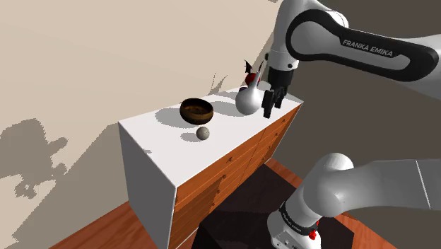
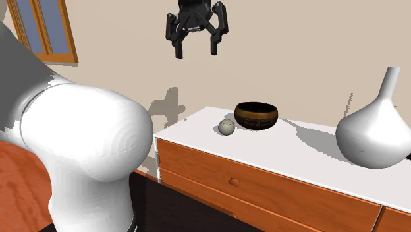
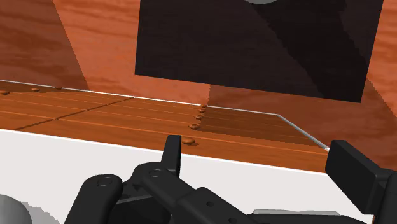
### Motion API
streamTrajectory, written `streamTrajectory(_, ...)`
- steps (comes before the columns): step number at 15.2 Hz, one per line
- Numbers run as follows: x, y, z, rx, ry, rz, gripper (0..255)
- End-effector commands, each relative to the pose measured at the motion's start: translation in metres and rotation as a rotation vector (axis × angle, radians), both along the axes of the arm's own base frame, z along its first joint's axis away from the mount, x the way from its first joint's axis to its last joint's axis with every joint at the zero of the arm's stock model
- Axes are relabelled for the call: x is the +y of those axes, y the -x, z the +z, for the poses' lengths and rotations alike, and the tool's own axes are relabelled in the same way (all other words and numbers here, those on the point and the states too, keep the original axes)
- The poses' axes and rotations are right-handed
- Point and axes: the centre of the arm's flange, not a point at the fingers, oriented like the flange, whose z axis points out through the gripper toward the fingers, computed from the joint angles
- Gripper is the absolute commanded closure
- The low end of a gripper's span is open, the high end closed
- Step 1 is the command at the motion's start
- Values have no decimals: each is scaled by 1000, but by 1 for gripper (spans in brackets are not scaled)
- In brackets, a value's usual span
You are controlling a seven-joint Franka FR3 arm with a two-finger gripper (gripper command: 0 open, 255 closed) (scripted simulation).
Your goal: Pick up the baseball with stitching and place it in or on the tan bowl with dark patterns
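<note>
The baseball (image 1: 204,133) (image 2: 226,128) is a small pale grey ball lying on the white top of a dresser (image 1: 148,131). Just behind it stands the bowl (image 1: 196,109) (image 2: 256,115), brown with a dark patterned band and nothing in it. My black gripper (image 1: 274,105) (image 2: 196,47) hangs open and holds nothing, well above the dresser. In the shoulder view it is to the right of the ball, beside a white vase. In the wrist view the gripper (image 3: 261,167) looks down past the dresser's front edge, its fingers (image 3: 170,153) wide apart.
A tall white vase (image 1: 247,100) (image 2: 372,132) stands on the dresser between my gripper and the bowl. A small dark and red object (image 1: 249,71) sits behind it. Wooden drawer fronts (image 2: 263,184) face my black stand (image 1: 240,212). A wall backs the dresser.
</note>
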Motion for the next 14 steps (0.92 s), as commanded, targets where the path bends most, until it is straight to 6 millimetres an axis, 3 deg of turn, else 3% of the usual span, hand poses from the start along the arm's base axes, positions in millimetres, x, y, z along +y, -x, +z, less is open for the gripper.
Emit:
streamTrajectory(1,0,0,0,0,0,0,0)
streamTrajectory(14,2,-130,-112,10,-37,90,0)
